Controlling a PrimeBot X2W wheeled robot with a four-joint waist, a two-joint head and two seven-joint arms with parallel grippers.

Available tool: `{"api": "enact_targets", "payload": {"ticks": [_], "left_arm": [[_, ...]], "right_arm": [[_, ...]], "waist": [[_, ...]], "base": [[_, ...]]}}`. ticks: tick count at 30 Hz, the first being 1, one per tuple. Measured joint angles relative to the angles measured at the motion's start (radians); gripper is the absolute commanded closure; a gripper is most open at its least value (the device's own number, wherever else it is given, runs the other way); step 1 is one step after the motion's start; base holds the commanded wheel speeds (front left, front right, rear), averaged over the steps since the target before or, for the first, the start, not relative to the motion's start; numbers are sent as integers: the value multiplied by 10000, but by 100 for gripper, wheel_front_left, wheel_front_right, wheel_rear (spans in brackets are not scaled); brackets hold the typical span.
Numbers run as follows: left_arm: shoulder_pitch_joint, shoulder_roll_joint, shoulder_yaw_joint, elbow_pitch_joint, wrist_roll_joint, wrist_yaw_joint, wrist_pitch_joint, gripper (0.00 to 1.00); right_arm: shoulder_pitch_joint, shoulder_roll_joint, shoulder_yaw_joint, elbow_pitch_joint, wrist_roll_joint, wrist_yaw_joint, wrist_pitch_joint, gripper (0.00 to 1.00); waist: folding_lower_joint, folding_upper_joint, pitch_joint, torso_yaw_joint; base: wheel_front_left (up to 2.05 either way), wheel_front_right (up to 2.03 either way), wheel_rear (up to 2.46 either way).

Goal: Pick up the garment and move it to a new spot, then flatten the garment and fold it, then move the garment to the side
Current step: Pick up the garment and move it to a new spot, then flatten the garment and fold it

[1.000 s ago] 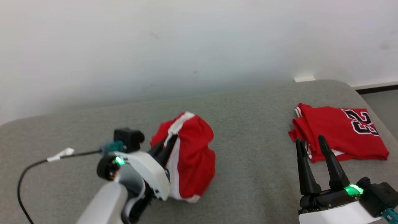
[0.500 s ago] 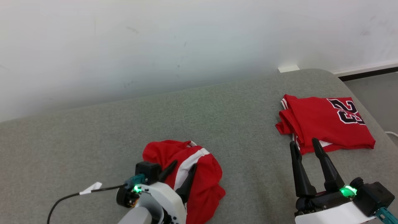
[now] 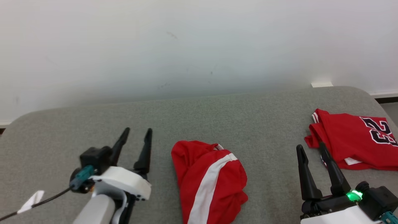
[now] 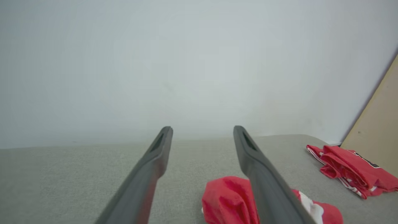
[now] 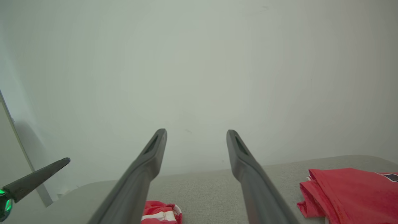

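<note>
Garment [image 3: 208, 180] lay crumpled mid-bench [image 3: 248, 124] | left tool [image 3: 137, 130], right tool [image 3: 311, 145] spread wide, empty | placement apparently done; flattening, folding, side-move pending | numbered jersey [image 3: 351, 143] folded right

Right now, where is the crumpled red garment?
In the head view, the crumpled garment lies low centre on the grey surface, between the left gripper and right gripper, touching neither; the folded jersey is further right.

A bare test room or lab, by the look of it: a blank white wall [image 3: 199, 46] behind a counter [image 3: 233, 118] covered in grey fabric with rounded corners, a dark skirting strip [image 3: 387, 99] far right, and a pale wooden board [image 4: 382, 124] on the right.
</note>
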State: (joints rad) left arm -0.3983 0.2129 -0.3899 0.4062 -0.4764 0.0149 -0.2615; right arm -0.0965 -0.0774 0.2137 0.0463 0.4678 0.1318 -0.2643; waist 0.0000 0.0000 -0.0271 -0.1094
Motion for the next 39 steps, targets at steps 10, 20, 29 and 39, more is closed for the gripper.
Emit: {"api": "enact_targets", "payload": {"ticks": [10, 20, 29, 39], "left_arm": [[2815, -107, 2213, -2556, 1091, 959, -19, 0], [4154, -1045, 3233, -2299, 1812, 303, -17, 0], [3993, -1452, 3777, -2176, 2337, -272, -19, 0], [3745, -1628, 3641, -1979, 2656, -650, -17, 0]], "right_arm": [[500, -8, -341, 207, -31, 0, 2, 0], [593, 48, -314, 441, -251, 0, 2, 0], [507, -100, -238, 583, -261, 0, 2, 0], [-733, -1005, 1722, 2140, 1699, 0, 384, 0]], "waist": [[0, 0, 88, 498], [0, 0, 230, 459], [0, 0, 236, 478], [0, 0, 298, 701]], "base": [[0, 0, 0], [0, 0, 0], [0, 0, 0], [0, 0, 0]]}}
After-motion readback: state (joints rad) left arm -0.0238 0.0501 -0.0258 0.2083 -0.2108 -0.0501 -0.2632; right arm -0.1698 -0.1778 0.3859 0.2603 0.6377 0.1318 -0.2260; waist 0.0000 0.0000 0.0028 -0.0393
